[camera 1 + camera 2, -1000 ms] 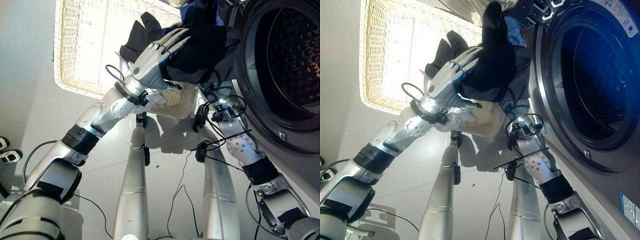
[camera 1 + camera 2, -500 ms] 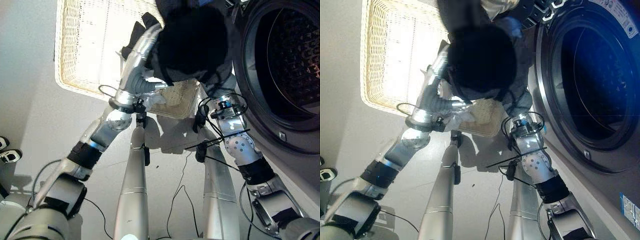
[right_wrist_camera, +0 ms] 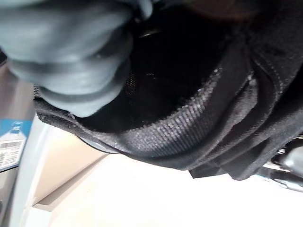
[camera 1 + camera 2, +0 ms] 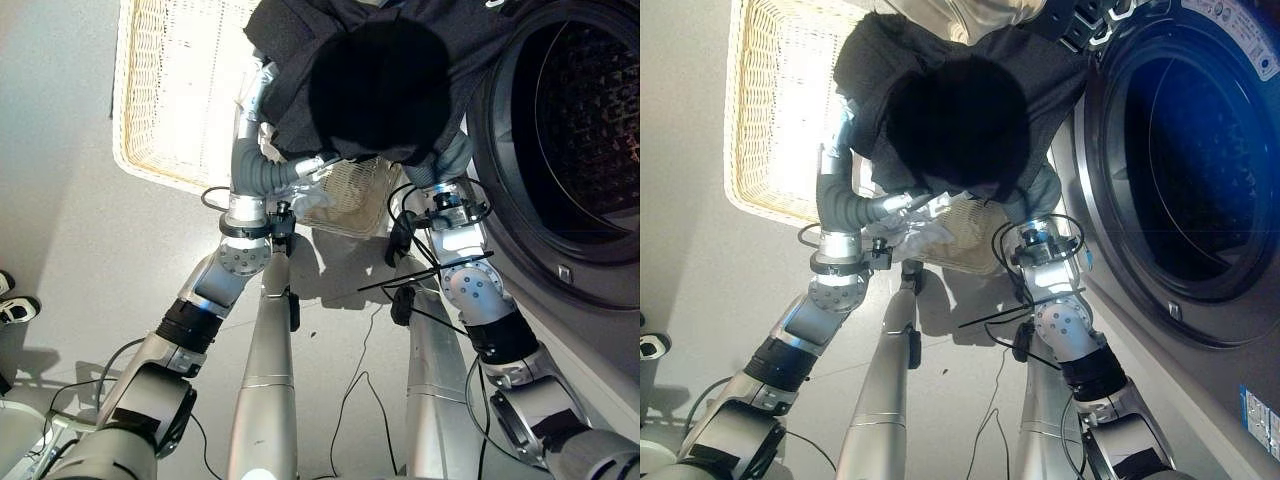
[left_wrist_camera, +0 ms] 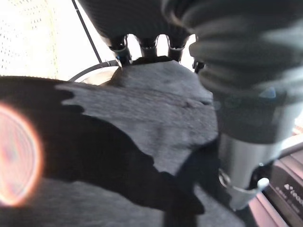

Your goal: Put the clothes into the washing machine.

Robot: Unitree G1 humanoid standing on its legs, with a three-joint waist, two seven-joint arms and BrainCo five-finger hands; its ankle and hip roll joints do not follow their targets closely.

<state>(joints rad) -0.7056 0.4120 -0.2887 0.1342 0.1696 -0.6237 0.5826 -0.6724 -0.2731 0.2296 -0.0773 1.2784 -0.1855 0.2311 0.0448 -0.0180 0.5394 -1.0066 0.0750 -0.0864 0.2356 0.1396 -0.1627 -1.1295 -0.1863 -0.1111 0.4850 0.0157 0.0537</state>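
Hands both sit under the dark clothes (image 4: 380,85), raised between the basket (image 4: 160,120) and the washing machine (image 4: 570,150).

Your floor (image 4: 60,260) is pale grey and smooth; the wicker basket lies on it at upper left, with a white cloth (image 4: 915,238) at its near edge, and the washing machine's round open door ring and dark drum fill the right side. Your left hand (image 5: 147,45) shows in its wrist view with fingers running onto the grey-black fabric, yet I cannot tell whether they curl round it. Your right hand is hidden in the folds, so its grip cannot be told either. Clothes look like a bunched mass of black and charcoal knit with a ribbed hem (image 3: 189,127), hanging just beside the drum opening, not inside it.
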